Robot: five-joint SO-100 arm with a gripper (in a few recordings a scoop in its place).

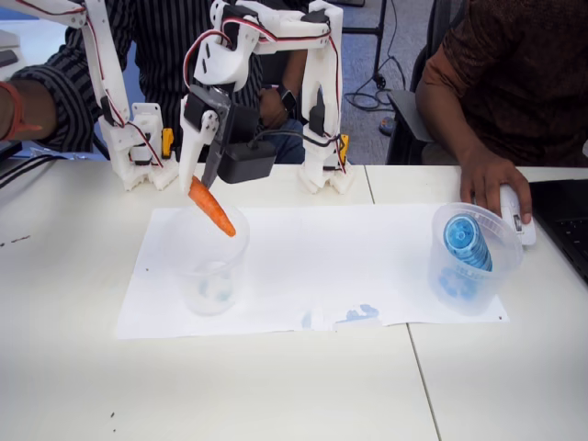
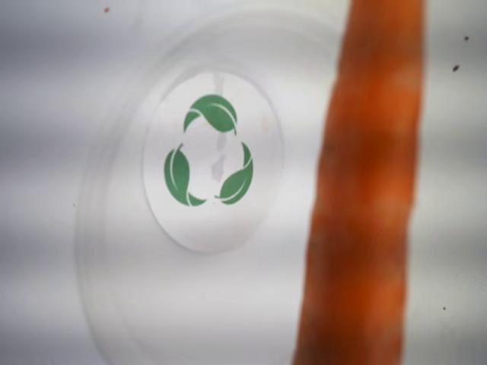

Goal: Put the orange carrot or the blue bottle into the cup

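Left of centre in the fixed view, the tool (image 1: 204, 177) is clamped on the blunt top of the carrot (image 1: 213, 208), which hangs tilted over the cup (image 1: 209, 266); it looks light, stiff and smooth, so a thick-end grip suits.

no words, brand names or numbers can be read in either view. the one sign is a green emblem of three leaves (image 2: 208, 150) chasing one another in a ring, a recycling-style mark, printed on the round base of the frosted whitish translucent plastic cup (image 2: 114, 251); in the wrist view it sits at about ten o'clock from the picture's centre, with the blurred bright-orange tapered carrot (image 2: 369, 198) off at three o'clock from it. in the fixed view the same mark shows as a faint greenish spot, too small to read, on the bottom of that cup (image 1: 210, 262).
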